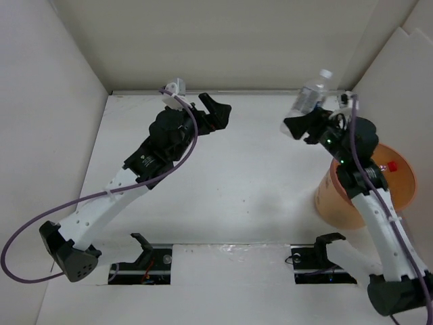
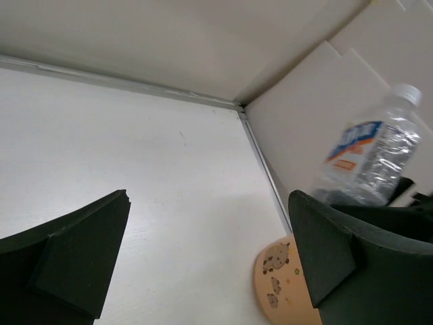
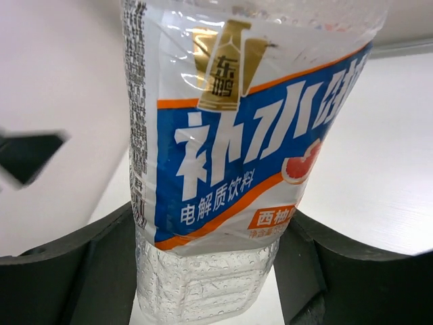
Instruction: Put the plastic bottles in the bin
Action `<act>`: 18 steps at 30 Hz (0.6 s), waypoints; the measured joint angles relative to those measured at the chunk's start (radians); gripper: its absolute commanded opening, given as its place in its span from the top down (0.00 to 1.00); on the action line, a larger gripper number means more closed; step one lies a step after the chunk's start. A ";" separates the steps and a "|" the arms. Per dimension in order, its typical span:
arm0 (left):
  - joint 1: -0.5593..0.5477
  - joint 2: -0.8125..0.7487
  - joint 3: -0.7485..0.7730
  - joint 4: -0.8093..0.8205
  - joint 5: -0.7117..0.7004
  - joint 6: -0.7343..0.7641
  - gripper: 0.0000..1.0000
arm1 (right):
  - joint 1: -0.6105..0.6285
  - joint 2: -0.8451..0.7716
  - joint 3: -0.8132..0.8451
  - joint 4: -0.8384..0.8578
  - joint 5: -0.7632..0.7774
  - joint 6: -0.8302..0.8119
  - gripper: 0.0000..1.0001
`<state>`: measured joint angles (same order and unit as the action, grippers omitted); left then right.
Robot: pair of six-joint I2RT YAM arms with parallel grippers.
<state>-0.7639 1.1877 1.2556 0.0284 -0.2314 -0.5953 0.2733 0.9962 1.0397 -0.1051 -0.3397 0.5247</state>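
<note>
Gripping a clear plastic bottle (image 3: 223, 135) with the right hand (image 1: 308, 126), both dark fingers (image 3: 88, 271) pressed against the see-through lower body just beneath a blue, white and orange label printed with Chinese lettering. Held clear of the white bench (image 1: 223, 183) at the upper right of the overhead frame, tilted, white cap aimed toward the far wall (image 1: 237, 40). Sitting lower and further right in that same frame, the orange bin (image 1: 406, 189), upright at the right edge of the bench, partly hidden behind the right arm (image 1: 382, 223), with a small red-capped object (image 1: 391, 166) inside, too small to name with certainty. Placing the bottle above and left of the bin's rim as pictured from overhead, not touching it. Spreading the left hand (image 1: 215, 115) wide open at the upper middle of the overhead frame, empty, well apart from the bottle and the bin. From the left wrist: two black fingers (image 2: 74, 264) at the lower left and lower right corners, bare bench between them, the same bottle at the right edge of the frame against the pale side wall (image 2: 318, 115), and a slice of the orange bin with small cartoon prints at the bottom, just left of the finger on the right.
</note>
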 measured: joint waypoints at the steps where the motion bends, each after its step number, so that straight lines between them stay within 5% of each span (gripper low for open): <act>1: 0.000 -0.010 0.006 -0.014 -0.022 0.003 0.00 | -0.050 -0.049 -0.003 -0.043 0.044 -0.004 1.00; 10: 0.000 -0.078 -0.002 -0.063 -0.099 0.021 0.00 | -0.404 -0.375 -0.001 -0.431 0.524 0.037 0.98; 11: 0.000 -0.079 -0.007 -0.067 -0.098 0.022 0.00 | -0.425 -0.398 -0.002 -0.474 0.587 0.055 0.87; 12: 0.000 -0.079 -0.016 -0.071 -0.095 0.023 0.00 | -0.436 -0.420 -0.005 -0.512 0.650 0.074 0.64; 13: 0.000 -0.079 -0.018 -0.072 -0.095 0.023 0.00 | -0.439 -0.437 -0.005 -0.543 0.699 0.087 0.64; 14: 0.000 -0.079 -0.023 -0.080 -0.093 0.023 0.00 | -0.441 -0.454 -0.005 -0.571 0.744 0.105 0.45; 15: 0.000 -0.079 -0.027 -0.088 -0.090 0.023 0.00 | -0.443 -0.465 -0.005 -0.595 0.780 0.115 0.10; 18: 0.000 -0.079 -0.032 -0.111 -0.085 0.023 0.00 | -0.443 -0.479 -0.005 -0.643 0.854 0.142 0.00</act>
<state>-0.7639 1.1084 1.2232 -0.0830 -0.3161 -0.5724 -0.1696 0.5171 1.0344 -0.7479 0.5140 0.6666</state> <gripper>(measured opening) 0.997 0.977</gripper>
